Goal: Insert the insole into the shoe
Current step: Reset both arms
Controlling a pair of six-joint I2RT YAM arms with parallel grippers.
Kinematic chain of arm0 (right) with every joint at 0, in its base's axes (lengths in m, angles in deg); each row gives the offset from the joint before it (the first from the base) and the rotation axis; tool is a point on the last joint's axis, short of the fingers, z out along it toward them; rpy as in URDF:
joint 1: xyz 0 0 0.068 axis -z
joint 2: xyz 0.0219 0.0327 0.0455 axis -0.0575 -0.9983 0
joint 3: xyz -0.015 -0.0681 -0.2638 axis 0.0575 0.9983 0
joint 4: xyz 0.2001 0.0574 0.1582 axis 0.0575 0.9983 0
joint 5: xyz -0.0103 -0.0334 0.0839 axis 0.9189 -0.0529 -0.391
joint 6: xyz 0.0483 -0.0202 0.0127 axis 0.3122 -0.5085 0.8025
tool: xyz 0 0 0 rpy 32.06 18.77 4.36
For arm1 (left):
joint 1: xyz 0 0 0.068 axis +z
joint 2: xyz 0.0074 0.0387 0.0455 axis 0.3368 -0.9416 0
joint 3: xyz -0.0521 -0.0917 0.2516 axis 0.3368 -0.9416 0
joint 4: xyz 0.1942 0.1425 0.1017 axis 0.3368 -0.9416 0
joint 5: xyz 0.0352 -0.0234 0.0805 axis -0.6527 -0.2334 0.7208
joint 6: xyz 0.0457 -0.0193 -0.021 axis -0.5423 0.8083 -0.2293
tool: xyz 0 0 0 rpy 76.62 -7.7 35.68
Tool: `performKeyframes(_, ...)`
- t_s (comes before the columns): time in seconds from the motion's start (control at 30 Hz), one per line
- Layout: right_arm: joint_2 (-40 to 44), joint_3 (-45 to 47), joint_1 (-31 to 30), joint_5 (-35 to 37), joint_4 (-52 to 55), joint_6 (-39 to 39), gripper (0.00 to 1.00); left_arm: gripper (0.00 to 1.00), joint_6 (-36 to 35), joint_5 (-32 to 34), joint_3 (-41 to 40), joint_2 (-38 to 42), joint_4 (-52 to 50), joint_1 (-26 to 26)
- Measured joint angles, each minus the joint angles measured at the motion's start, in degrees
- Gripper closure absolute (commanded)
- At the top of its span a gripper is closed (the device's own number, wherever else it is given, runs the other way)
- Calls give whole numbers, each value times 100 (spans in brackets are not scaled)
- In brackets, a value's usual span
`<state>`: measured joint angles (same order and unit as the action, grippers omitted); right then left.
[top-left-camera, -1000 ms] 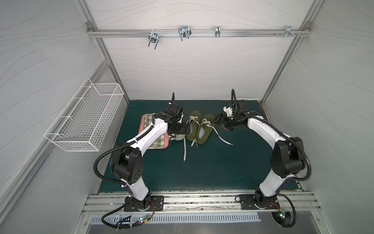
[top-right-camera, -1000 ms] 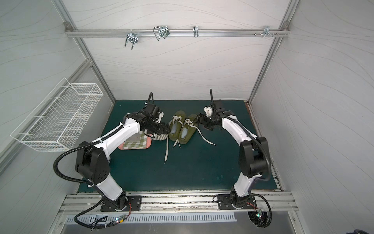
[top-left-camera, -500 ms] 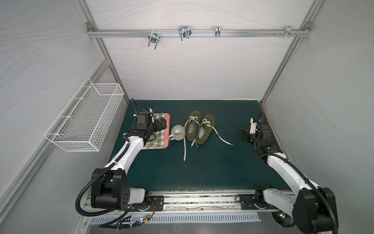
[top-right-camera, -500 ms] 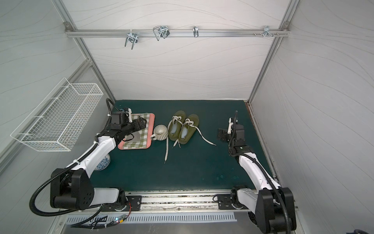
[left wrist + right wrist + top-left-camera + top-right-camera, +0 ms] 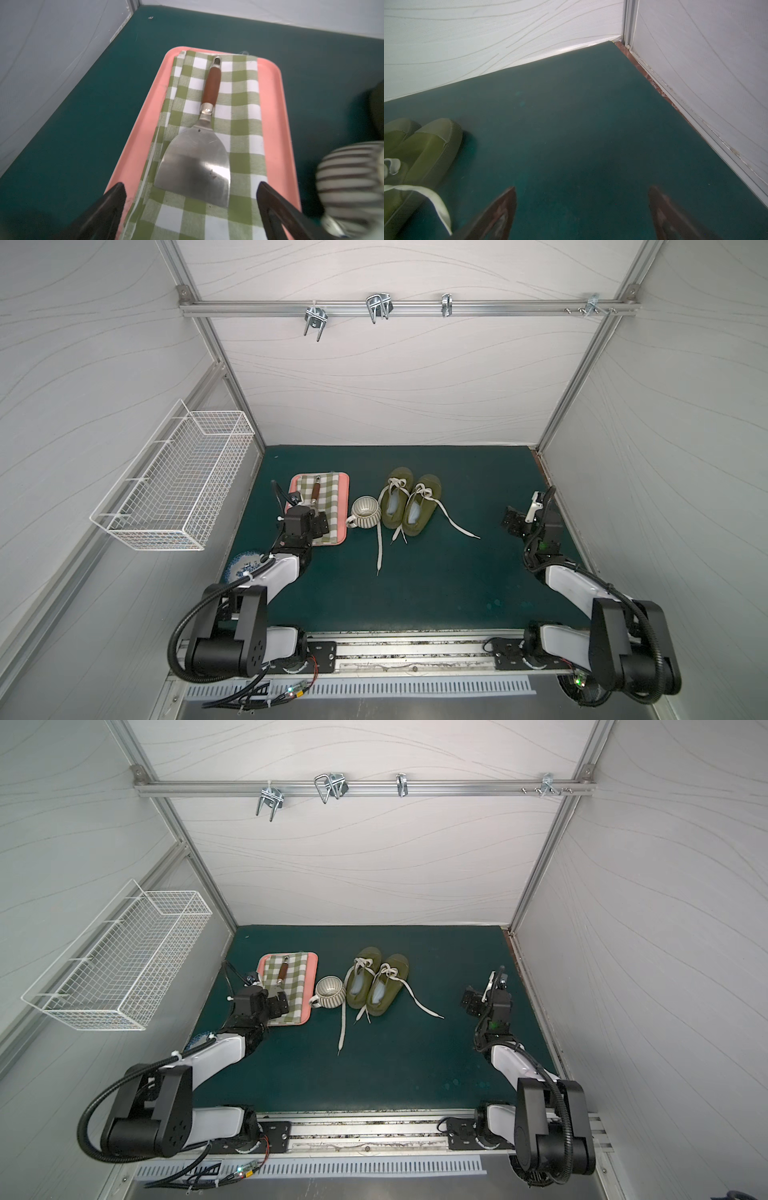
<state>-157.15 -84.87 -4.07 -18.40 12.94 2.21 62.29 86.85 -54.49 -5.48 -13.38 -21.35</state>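
Note:
Two olive green shoes stand side by side at the middle back of the green mat, the left shoe [image 5: 400,477] and the right shoe [image 5: 428,485], also seen in the right wrist view [image 5: 425,149]. A pale insole [image 5: 394,505] shows inside the left shoe's opening, and another pale insole [image 5: 412,515] inside the right one. White laces [image 5: 457,524] trail loose over the mat. My left gripper [image 5: 318,524] [image 5: 190,187] hangs open over the pink tray, well left of the shoes. My right gripper [image 5: 513,522] [image 5: 582,191] is open above bare mat, far right of the shoes.
A pink tray [image 5: 343,506] carries a green checked cloth [image 5: 239,116] and a metal spatula [image 5: 197,162]. A striped cup [image 5: 365,512] sits between tray and shoes. A blue patterned plate [image 5: 241,566] lies partly under my left arm. A wire basket [image 5: 174,485] hangs on the left wall.
Both arms have pulled back from the shoes, the left one to above the tray, the right one to the mat's right side. The shoes have stayed where they were.

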Motion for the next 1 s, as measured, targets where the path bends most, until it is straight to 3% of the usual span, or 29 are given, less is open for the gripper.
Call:
performKeyframes(0.17,-511,87,0,-160,-566,-120,1,1,-44,208,-138,-774,1014,103)
performKeyframes(0.3,-863,428,0,-216,-1563,-166,1,1,-116,114,-317,-935,1766,149)
performKeyframes(0.5,-2124,898,-138,-168,-2911,-343,1,1,-149,63,-446,-1027,2151,153)
performKeyframes(0.77,-2074,-85,-577,271,-2393,-619,1,1,-190,55,-446,-1034,2282,153)
performKeyframes(1.0,-2076,-157,-660,476,-2146,-743,1,1,-195,55,-446,-1038,2302,151)
